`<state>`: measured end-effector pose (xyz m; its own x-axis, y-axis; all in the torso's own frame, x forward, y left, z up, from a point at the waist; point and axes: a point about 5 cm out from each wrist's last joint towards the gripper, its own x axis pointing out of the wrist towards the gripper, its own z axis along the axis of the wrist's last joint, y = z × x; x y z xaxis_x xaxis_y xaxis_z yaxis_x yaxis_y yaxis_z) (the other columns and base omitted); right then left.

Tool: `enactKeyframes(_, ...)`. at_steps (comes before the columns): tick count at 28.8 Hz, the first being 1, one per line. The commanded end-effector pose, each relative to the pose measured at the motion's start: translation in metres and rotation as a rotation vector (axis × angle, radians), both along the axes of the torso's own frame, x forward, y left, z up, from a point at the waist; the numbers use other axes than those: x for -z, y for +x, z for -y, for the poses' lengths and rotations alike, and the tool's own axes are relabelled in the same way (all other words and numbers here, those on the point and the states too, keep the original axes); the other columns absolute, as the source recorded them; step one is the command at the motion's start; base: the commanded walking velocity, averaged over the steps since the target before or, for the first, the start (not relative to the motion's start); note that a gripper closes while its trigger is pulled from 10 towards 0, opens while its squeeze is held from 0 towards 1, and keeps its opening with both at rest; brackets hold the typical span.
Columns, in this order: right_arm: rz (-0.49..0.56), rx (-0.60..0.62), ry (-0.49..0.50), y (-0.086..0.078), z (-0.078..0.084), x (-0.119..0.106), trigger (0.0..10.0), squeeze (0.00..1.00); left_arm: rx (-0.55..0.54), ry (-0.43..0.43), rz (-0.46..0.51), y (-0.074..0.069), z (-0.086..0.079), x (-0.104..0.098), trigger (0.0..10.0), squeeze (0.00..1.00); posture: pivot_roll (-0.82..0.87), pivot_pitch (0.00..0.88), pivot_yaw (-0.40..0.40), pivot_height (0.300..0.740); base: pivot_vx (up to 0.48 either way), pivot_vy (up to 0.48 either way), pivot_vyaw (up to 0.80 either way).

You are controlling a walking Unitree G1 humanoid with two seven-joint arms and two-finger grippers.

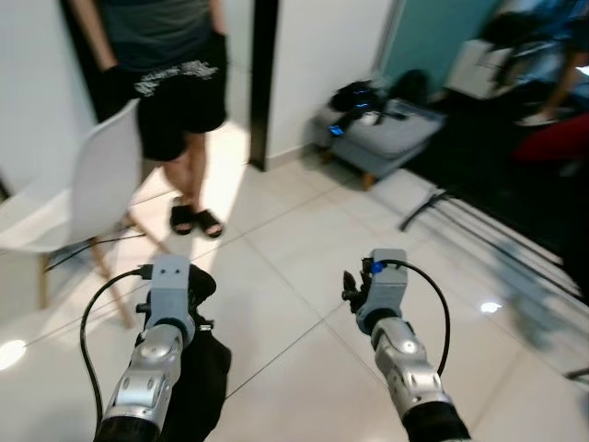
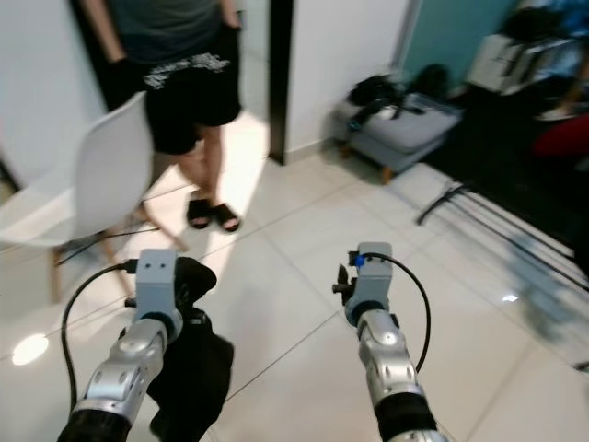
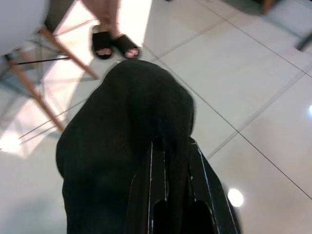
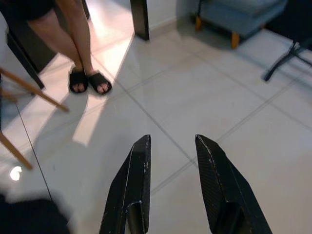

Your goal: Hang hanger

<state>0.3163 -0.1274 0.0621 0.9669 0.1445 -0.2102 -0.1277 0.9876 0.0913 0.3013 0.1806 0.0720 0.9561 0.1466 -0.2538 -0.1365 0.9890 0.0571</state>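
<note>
Clamping a bundle of black cloth, the left gripper has its two fingers pressed into the fabric, which drapes over them and hangs down below the wrist. Whether a hanger sits inside that cloth cannot be told; the fabric hides whatever is under it, and no hook or bar can be made out. Beside it, the right gripper holds nothing, its fingers spread apart over bare white floor tiles.

Ahead of the left gripper stands a white chair with wooden legs, its seat cut off at the picture's edge. Just beyond the chair a person stands in dark shorts and black sandals, seen from the chest down. Pale lettering runs across the shorts, too blurred to read.

Farther out from the right gripper, against the wall, is a low grey-blue stool with dark things piled on it; what they are is unclear. Further on from that gripper lies a dark floor area with a black metal frame and blurred red and white shapes that cannot be identified.
</note>
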Motion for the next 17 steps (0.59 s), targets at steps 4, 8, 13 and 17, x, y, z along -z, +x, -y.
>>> enactKeyframes(4, -0.019, -0.017, -0.022, -0.0008, 0.0008, 0.0032, 10.0, 0.0, 0.041, -0.003, 0.05, -0.0051, 0.0047, -0.0026, 10.0, 0.0, -0.02, 0.086, -0.106, 0.74, 0.0, 0.0, -0.8)
enactKeyframes(8, -0.02, -0.02, -0.023, -0.0011, 0.0, 0.0039, 10.0, 0.0, 0.041, -0.003, 0.05, -0.0058, 0.0032, -0.0028, 10.0, 0.0, -0.02, 0.083, -0.098, 0.74, 0.0, 0.0, -0.8)
enactKeyframes(13, -0.024, -0.018, -0.016, -0.003, -0.0028, 0.0055, 10.0, 0.0, 0.066, -0.014, 0.056, -0.0031, 0.0016, -0.006, 10.0, 0.0, -0.01, 0.076, -0.093, 0.74, 0.0, 0.0, -0.8)
enactKeyframes(17, -0.028, -0.02, -0.015, -0.004, -0.0032, 0.0065, 10.0, 0.0, 0.062, 0.014, 0.063, -0.002, 0.0012, -0.0097, 10.0, 0.0, -0.02, 0.074, -0.092, 0.74, 0.0, 0.0, -0.8)
